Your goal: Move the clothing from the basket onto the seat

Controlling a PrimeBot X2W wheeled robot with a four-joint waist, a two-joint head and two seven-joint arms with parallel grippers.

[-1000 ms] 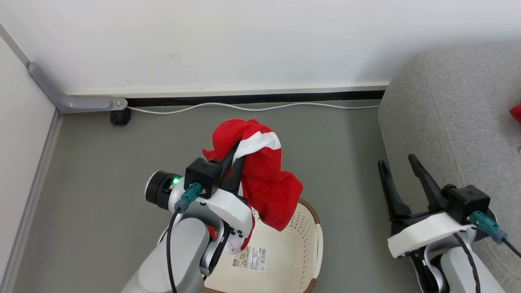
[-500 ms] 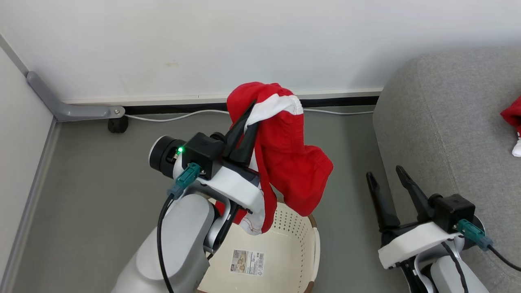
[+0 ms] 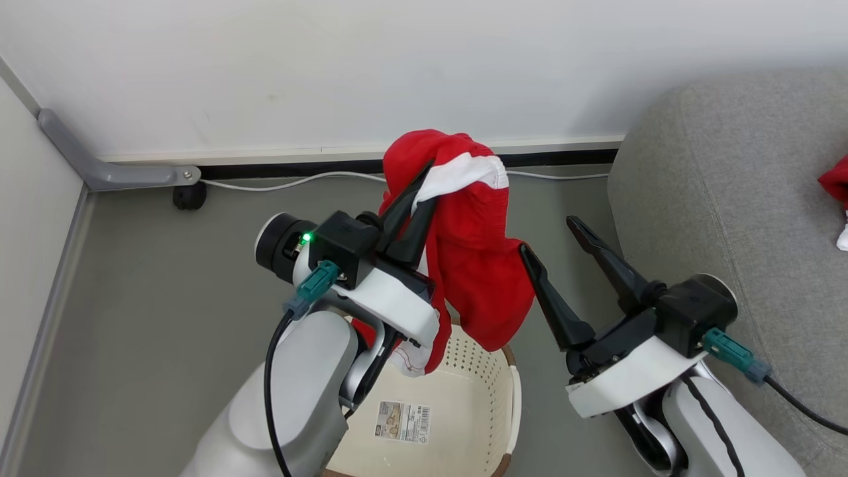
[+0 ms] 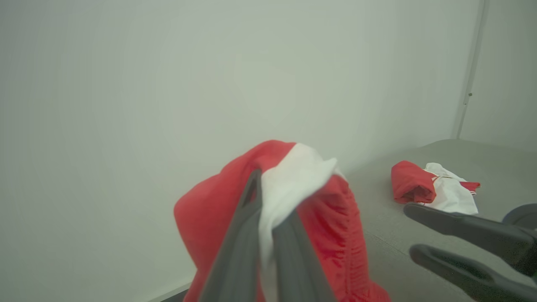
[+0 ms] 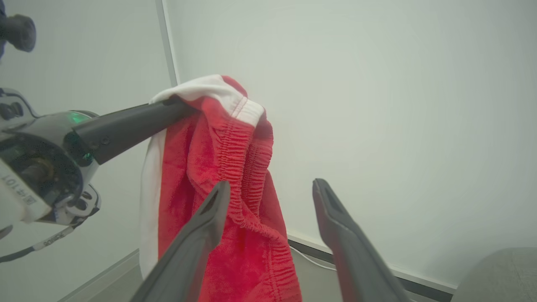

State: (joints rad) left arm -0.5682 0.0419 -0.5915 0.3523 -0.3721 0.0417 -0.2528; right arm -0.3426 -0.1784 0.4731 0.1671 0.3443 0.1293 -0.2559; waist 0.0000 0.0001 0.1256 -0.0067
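A white wall [image 3: 397, 66] is standing over grey floor [image 3: 165, 278]; along the wall's foot a white cable [image 3: 324, 175] is trailing past a grey bracket [image 3: 112, 173] and black caster [image 3: 189, 197].

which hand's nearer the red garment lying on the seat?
Right. The right hand, open, is beside the seat that holds the lying garment. The left hand, shut on the lifted clothing, is farther off, on the basket side.

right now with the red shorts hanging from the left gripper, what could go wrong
1. The left gripper pinches only a small fold of the red shorts near their white band. Most of the cloth hangs free, so it may slip onto the floor short of the sofa.
2. The open right gripper has a finger right beside the hanging cloth and might snag it.
3. A low end dangles by the basket rim and may catch there.
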